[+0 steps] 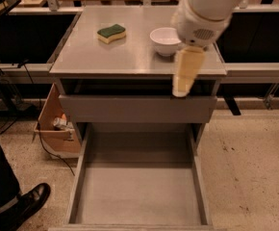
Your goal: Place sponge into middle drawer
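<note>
The sponge (111,32), dark green over yellow, lies on the cabinet top (106,57) at the back left. The middle drawer (139,196), a broad grey tray, is pulled far out at the bottom and holds nothing. My gripper (182,88), a cream-coloured piece hanging from the white arm (204,13), hovers over the right front part of the cabinet top, well to the right of the sponge and above the drawer.
A white bowl (164,40) stands on the cabinet top just left of my arm. The upper drawer (137,109) is slightly open. A cardboard box (57,124) sits on the floor at the left, and a person's shoe (26,206) at the lower left.
</note>
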Tool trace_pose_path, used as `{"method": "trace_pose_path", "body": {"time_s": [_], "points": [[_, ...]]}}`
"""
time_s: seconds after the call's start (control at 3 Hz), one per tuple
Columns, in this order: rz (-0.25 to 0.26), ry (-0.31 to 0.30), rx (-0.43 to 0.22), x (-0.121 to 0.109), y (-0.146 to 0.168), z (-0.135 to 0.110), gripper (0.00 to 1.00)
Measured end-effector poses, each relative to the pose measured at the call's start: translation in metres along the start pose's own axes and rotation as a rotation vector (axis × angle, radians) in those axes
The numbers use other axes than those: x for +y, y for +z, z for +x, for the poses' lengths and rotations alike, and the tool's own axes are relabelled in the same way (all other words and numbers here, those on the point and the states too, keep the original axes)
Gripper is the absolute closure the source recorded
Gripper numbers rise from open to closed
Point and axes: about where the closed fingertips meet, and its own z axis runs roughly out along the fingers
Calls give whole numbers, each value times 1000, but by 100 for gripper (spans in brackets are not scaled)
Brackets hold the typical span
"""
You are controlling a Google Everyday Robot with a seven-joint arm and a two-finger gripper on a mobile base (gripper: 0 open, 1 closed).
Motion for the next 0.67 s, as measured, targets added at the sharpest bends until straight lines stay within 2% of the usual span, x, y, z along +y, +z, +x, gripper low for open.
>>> {"method": "trace_pose_path", "body": {"time_s": [0.33,0.67], "points": [[20,-54,-72,-44,30,-66,0],[52,-111,-148,-87,51,-150,0]]}}
